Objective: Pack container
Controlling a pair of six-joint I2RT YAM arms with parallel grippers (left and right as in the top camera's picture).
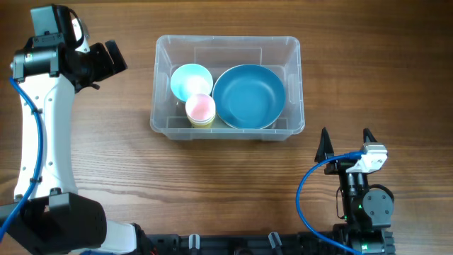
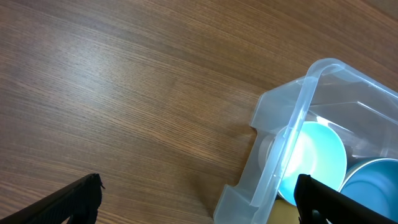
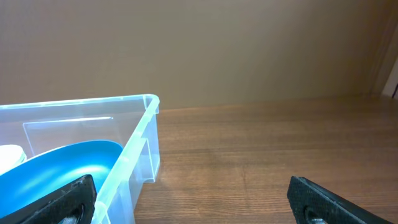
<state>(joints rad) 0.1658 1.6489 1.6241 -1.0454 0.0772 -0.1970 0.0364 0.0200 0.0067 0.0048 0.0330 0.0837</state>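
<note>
Left gripper (image 1: 117,60) hangs above the bare wooden counter (image 1: 212,177) with its jaws spread wide and nothing between them, at about 9 o'clock from the container (image 1: 228,39) and pointing toward it. In the left wrist view its two dark fingers (image 2: 68,202) frame the wood, with the container's near corner just beyond them. Right gripper (image 1: 345,138) stands at about 4 o'clock from the container, near but apart from it, jaws equally wide and empty, tips aimed toward 12 o'clock. The container sits upright a little toward 12 o'clock of the counter's middle. Inside it, a large blue bowl (image 1: 248,95) fills the 3 o'clock half. A smaller light blue bowl (image 1: 190,80) lies at the 10 o'clock side. A pink cup (image 1: 200,108) sits at 7 o'clock, nested on something yellow and touching both bowls.
</note>
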